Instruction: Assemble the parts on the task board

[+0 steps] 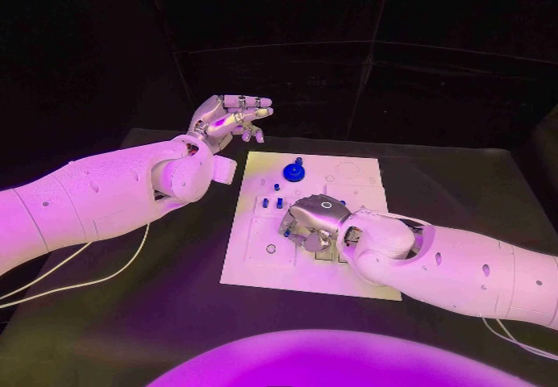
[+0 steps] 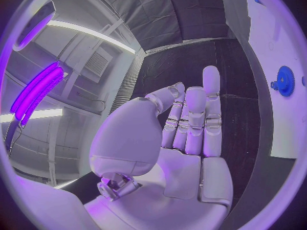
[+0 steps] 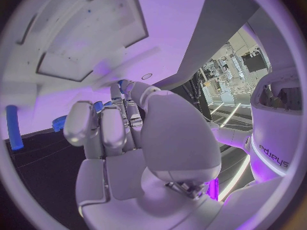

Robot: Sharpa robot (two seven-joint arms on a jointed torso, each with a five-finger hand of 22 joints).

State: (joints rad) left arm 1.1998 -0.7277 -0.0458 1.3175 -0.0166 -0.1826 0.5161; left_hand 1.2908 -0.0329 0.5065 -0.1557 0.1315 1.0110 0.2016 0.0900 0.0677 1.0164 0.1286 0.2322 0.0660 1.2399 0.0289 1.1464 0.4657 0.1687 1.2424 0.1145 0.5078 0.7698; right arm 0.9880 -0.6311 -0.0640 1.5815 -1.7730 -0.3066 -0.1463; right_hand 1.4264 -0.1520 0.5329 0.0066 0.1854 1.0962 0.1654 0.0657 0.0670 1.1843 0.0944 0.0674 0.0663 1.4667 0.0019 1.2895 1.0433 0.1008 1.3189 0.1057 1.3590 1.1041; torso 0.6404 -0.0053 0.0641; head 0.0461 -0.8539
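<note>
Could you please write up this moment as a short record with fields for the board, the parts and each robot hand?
board: white task board in the middle of the black table
parts: blue gear-like part standing near the board's far edge; small blue pegs closer in
left robot hand: raised beyond the board's far left corner, fingers apart, holding nothing
right robot hand: low over the board's middle, fingers curled down; any hold is hidden

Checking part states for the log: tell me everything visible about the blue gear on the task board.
The blue gear is a round, toothed disc, glossy like plastic, with a small blue part beside its far edge. It sits at the far end of the white task board, seemingly flat. Nothing touches it: the left hand hovers off the board beyond its far left corner, and the right hand is over the board's middle.
</note>
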